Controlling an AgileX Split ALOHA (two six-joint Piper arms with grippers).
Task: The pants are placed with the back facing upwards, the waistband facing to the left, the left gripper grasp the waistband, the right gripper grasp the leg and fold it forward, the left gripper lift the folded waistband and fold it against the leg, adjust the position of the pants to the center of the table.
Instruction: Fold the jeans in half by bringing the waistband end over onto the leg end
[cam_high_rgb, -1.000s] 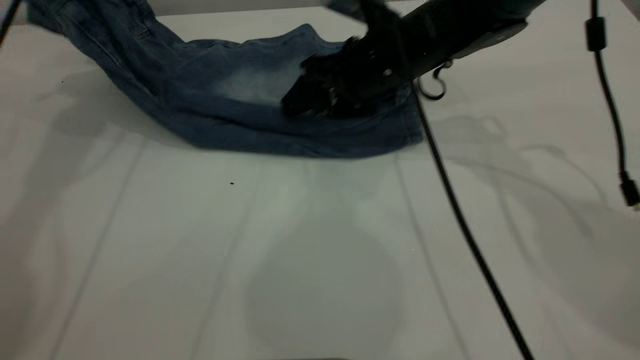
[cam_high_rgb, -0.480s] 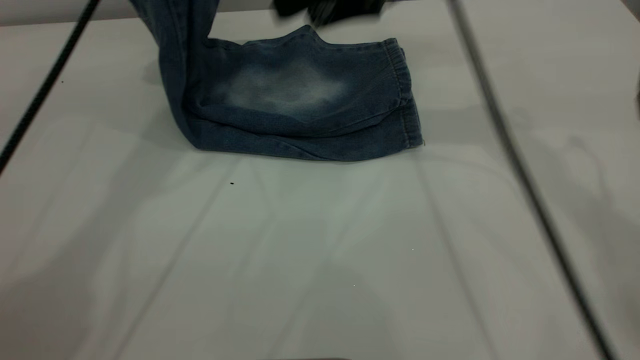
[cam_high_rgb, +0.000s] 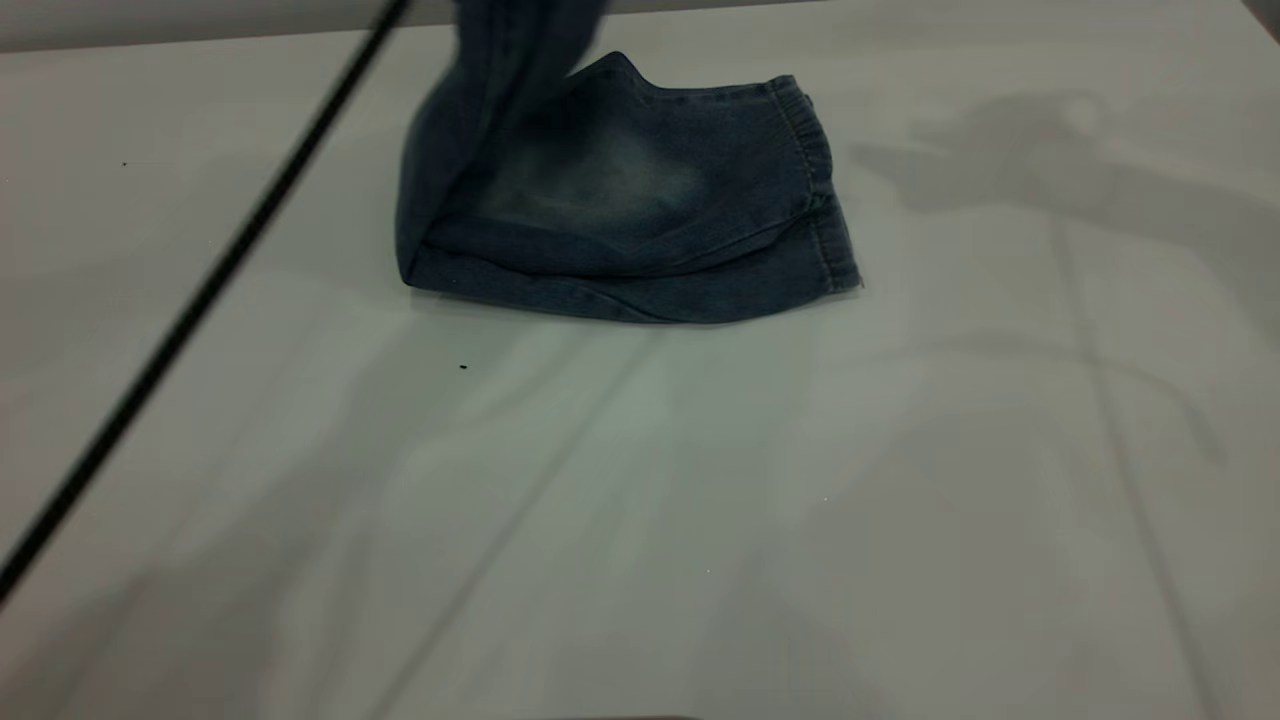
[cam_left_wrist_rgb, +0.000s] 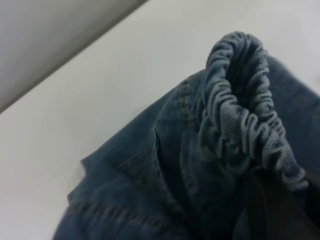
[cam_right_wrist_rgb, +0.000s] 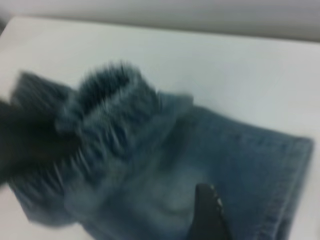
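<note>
pants (cam_high_rgb: 640, 210): soft limp denim, light | best hold: bunched elastic waistband (cam_left_wrist_rgb: 250, 110) | left gripper clamps it, lifted above tabletop (cam_high_rgb: 640, 500) | right gripper (cam_right_wrist_rgb: 207, 215): clear of cloth, jaws unclear

blue denim pants (cam_left_wrist_rgb: 165, 185) fill the lower part, bunched | gathered elastic waistband (cam_left_wrist_rgb: 240, 105) raised in a ruffled loop above the folds | plain white surface (cam_left_wrist_rgb: 110, 85) behind | stitched seam visible

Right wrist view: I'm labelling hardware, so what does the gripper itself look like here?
Only a sliver of the right gripper shows: a black, tapered, blunt-ended piece with small pale specks along one edge. In the exterior view a thin black cable crosses diagonally; the arms are out of view.
</note>
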